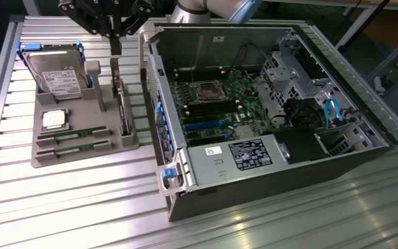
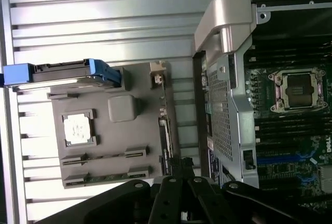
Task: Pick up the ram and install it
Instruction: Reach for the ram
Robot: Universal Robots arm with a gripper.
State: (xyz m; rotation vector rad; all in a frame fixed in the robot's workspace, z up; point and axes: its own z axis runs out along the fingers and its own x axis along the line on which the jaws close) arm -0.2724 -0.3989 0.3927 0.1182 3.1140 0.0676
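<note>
At 11 o'clock in the exterior view, the black gripper (image 1: 116, 47) is hanging with its slim fingers pressed together, empty, over the far end of the grey moulded tray (image 1: 81, 161). The ram (image 1: 73, 135), a thin green stick, is lying slotted at the tray's 6 o'clock edge, just beside a second stick (image 1: 73, 150). The open metal case (image 1: 254, 192) is sitting at the tray's 3 o'clock.

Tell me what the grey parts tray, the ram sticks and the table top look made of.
Parts tray: likely plastic, matte uniform grey, rounded moulded edges. Ram sticks: green circuit board, thin strips set in the tray's slots. Table top: probably aluminium, ribbed slats throwing bright glare.
</note>
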